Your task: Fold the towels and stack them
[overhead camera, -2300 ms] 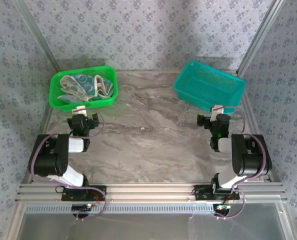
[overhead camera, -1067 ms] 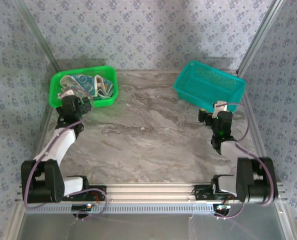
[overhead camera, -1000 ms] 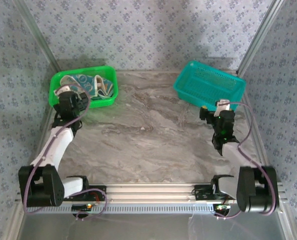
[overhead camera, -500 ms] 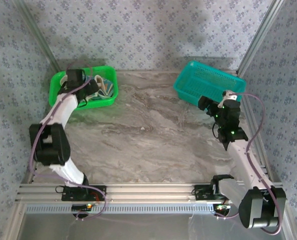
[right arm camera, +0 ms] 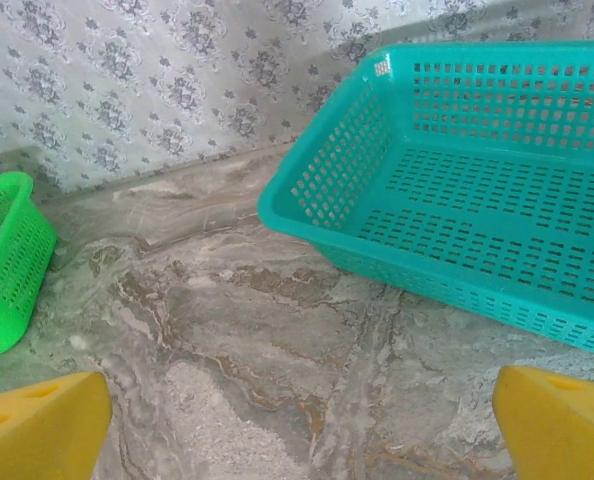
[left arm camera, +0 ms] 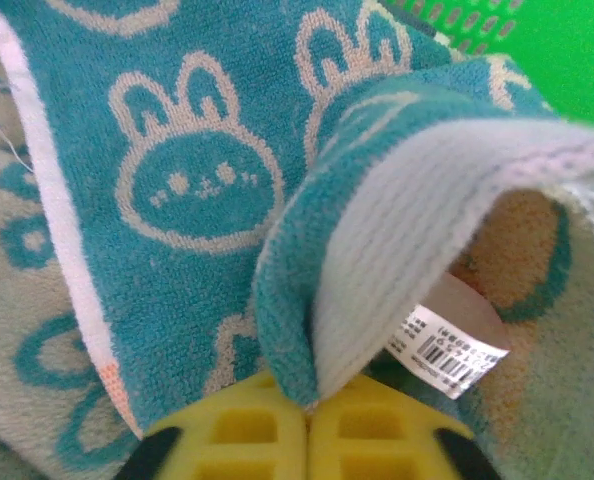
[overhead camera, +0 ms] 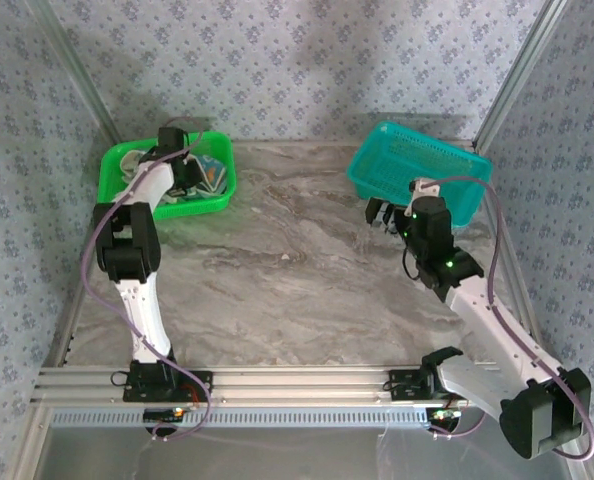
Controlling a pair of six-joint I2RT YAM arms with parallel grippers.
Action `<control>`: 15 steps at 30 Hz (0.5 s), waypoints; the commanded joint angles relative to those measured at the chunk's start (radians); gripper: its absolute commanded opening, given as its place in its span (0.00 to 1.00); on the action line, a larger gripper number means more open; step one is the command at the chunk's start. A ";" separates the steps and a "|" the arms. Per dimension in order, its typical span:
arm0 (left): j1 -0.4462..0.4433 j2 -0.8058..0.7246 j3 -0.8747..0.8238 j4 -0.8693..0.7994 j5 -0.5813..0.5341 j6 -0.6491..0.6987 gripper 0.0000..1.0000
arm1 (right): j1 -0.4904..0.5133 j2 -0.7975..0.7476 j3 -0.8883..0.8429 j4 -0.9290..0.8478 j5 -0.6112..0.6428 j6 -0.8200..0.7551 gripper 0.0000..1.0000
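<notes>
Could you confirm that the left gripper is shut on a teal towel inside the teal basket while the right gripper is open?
Not quite: the left gripper is shut on the teal towel inside the green basket, as the top external view shows; the right gripper is open.

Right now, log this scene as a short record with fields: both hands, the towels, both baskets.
left hand: shut on a raised fold of the teal terry towel with white rabbit outlines
right hand: open, holding nothing, over the grey marbled table
green plastic basket: holds the crumpled towels
teal perforated plastic basket: on the table, ahead of the right hand
stage: one towel gripped, none folded yet
</notes>
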 commanded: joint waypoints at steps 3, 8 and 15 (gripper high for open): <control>-0.012 -0.175 0.059 -0.053 -0.074 0.019 0.00 | 0.035 0.016 0.047 -0.015 0.045 -0.022 1.00; -0.039 -0.294 0.189 -0.167 -0.135 0.033 0.00 | 0.060 0.058 0.069 0.019 0.029 -0.030 1.00; -0.123 -0.322 0.593 -0.379 -0.096 0.043 0.00 | 0.081 0.130 0.108 0.059 -0.007 -0.028 1.00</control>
